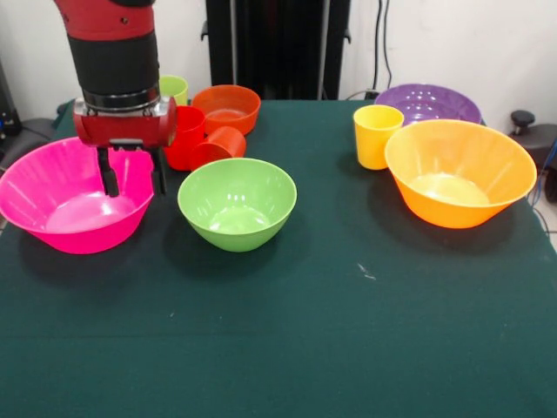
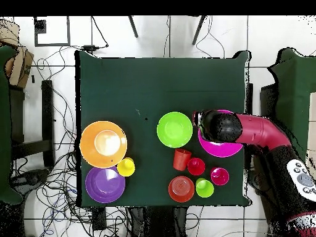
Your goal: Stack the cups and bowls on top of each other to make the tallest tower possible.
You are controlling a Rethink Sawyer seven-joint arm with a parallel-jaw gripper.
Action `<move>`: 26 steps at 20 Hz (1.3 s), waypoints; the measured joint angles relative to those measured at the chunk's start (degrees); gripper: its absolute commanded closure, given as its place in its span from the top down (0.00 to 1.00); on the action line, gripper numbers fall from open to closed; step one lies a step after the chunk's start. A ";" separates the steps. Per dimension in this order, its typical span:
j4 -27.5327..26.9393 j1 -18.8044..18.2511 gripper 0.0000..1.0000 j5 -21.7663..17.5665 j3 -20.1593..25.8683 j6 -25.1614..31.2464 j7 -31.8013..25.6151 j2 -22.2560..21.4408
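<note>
My gripper [image 1: 133,178] is open and hangs over the right rim of the large pink bowl [image 1: 70,209], one finger inside the bowl and the other at its rim. The green bowl [image 1: 237,202] stands just to its right. The orange-yellow bowl [image 1: 459,174], the purple bowl [image 1: 431,101] and the yellow cup [image 1: 376,136] are at the right. The small orange-red bowl [image 1: 227,107], the lime green cup [image 1: 175,87], the upright red cup [image 1: 186,136] and the orange cup [image 1: 223,144] on its side sit behind the gripper. The crimson cup [image 2: 220,176] shows only overhead. No bowl or cup is stacked.
All of it stands on the dark green table [image 1: 348,331]. The robot's black pedestal [image 1: 278,43] is at the far edge. In the overhead view the arm [image 2: 259,133] reaches over the pink bowl [image 2: 223,149], next to the green bowl [image 2: 174,129]. Cables lie on the floor around the table.
</note>
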 measured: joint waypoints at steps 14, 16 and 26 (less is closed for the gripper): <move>-0.77 0.01 0.00 -1.90 0.64 0.00 0.00 2.25; -0.77 0.01 0.00 -1.97 0.66 -0.01 0.00 2.24; -0.77 0.02 0.00 -3.01 0.83 0.00 0.01 1.74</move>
